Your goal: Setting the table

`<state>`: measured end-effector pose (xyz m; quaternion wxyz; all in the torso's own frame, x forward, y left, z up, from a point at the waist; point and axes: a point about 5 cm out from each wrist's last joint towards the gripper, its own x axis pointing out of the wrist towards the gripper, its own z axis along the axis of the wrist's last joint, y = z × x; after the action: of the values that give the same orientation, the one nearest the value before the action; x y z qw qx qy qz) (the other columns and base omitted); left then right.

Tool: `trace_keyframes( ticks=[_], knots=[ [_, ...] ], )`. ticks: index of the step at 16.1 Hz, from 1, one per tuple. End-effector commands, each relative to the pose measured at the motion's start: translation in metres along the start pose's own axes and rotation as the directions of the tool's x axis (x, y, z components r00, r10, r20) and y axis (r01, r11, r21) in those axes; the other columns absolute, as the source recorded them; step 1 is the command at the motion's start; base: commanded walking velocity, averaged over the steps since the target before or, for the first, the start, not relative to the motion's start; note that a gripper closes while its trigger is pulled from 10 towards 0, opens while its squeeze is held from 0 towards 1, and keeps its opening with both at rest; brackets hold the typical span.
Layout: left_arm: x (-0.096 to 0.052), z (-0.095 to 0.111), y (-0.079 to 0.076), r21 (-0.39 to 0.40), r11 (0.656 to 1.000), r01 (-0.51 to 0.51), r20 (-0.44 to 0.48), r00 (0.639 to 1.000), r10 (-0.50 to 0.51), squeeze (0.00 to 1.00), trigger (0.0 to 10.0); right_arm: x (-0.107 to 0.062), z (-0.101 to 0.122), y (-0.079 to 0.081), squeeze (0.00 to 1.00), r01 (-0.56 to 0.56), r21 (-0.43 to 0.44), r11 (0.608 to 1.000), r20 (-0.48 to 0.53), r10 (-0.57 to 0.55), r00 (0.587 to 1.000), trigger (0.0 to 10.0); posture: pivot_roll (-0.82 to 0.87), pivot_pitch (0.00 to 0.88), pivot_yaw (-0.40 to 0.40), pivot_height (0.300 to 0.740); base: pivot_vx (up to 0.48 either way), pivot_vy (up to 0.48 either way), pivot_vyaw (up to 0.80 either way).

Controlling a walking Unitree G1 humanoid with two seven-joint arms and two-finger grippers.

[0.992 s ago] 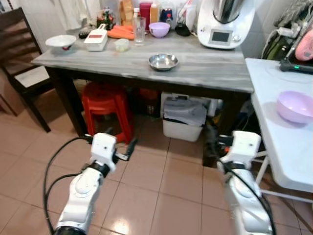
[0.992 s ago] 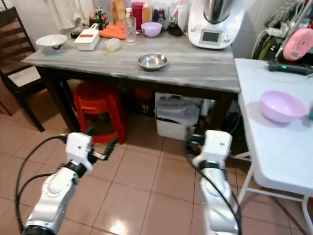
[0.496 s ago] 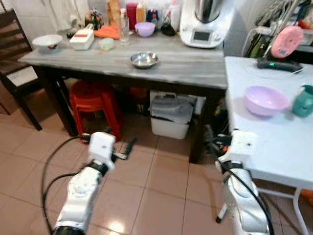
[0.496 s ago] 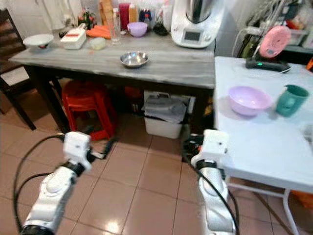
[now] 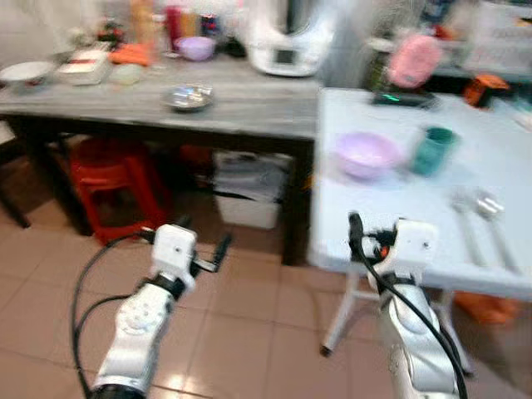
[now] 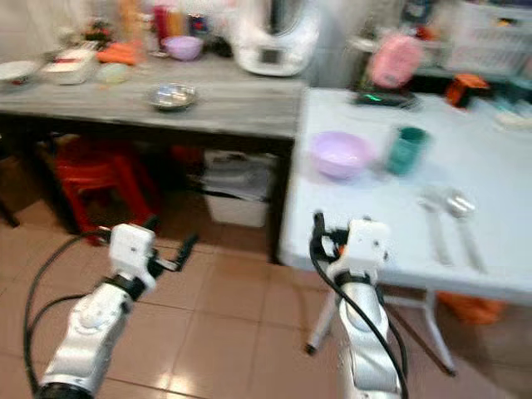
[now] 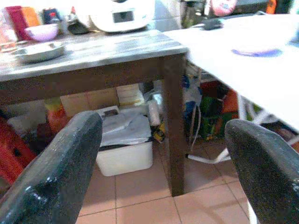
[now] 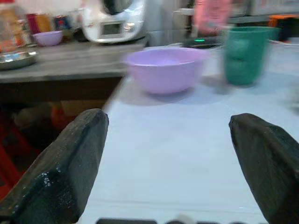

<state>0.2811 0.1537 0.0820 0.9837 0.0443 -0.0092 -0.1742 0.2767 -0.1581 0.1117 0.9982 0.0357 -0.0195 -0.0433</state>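
- Nearest in, the left gripper (image 7: 154, 163) hangs high over the tiled floor (image 5: 249, 332) with its two black fingers (image 7: 56, 168) spread wide and nothing between them.
- The right gripper (image 8: 163, 158) sits at the near edge of the white table (image 5: 432, 241), fingers parted wide too, empty-handed.
- Straight ahead of the right gripper: the lilac bowl (image 8: 164, 70), and just beside it, slightly further on, the green cup (image 8: 246, 53). Neither is touched.
- Off to that gripper's right on the same white top lie two pieces of cutlery (image 5: 478, 224), side by side; the blur hides which is which.
- The step looks like an approach. Done well, the robot squares up to the white table first, then reaches the right arm level over the edge, keeping those open fingers clear of the bowl rim until aligned.
- Beyond the left gripper stands the grey wooden table (image 7: 93, 51), carrying a steel bowl (image 5: 188, 97), a white kitchen machine (image 5: 287, 46) and bottles at the back.
- Beneath it, a red stool (image 5: 108, 170) and a lidded bin (image 5: 248, 187).
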Motion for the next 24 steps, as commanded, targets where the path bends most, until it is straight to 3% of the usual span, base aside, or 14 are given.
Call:
trace_keyframes(
  ticks=[1, 8, 10, 11, 16, 24],
  knots=[
    [0.004, 0.004, -0.009, -0.003, 1.0, 0.031, 0.014, 0.999, -0.031, 0.0, 10.0, -0.002, 0.001, -0.009, 0.0, 0.033, -0.004, 0.999, 0.002, -0.033, 0.999, 10.0, 0.0, 0.0, 0.025, 0.74, 0.0, -0.322, -0.49],
    [0.004, 0.004, -0.008, -0.003, 1.0, 0.03, 0.014, 0.999, -0.03, 0.0, 10.0, -0.002, 0.001, -0.008, 0.0, 0.033, -0.004, 0.999, 0.002, -0.033, 0.999, 10.0, 0.0, 0.0, 0.025, 0.74, 0.0, -0.322, -0.49],
    [-0.001, 0.001, 0.009, 0.055, 0.991, -0.121, -0.002, 0.993, 0.121, 0.0, 10.0, -0.004, 0.003, -0.007, 0.0, 0.005, -0.038, 0.999, 0.029, -0.004, 1.0, 10.0, 0.01, 0.0, 0.026, 0.74, 0.0, 0.0, 0.0],
    [-0.004, -0.001, 0.011, 0.061, 0.988, -0.142, -0.008, 0.99, 0.143, 0.0, 10.0, -0.005, 0.004, -0.006, 0.0, -0.005, -0.048, 0.999, 0.035, 0.007, 0.999, 10.0, 0.01, 0.0, 0.026, 0.74, 0.0, 0.0, 0.0],
    [-0.003, 0.001, 0.005, 0.037, 0.992, -0.118, 0.007, 0.993, 0.118, 0.0, 10.0, -0.005, 0.005, -0.006, 0.0, -0.009, -0.049, 0.999, 0.044, 0.011, 0.999, 10.0, 0.01, 0.0, 0.023, 0.74, 0.0, 0.0, 0.61],
    [-0.001, 0.003, 0.001, -0.006, 0.997, -0.075, 0.014, 0.997, 0.075, 0.0, 10.0, -0.006, 0.004, -0.004, 0.0, -0.003, -0.048, 0.999, 0.047, 0.006, 0.999, 10.0, 0.01, 0.0, 0.029, 0.74, 0.0, 0.0, 0.0]
  ],
)
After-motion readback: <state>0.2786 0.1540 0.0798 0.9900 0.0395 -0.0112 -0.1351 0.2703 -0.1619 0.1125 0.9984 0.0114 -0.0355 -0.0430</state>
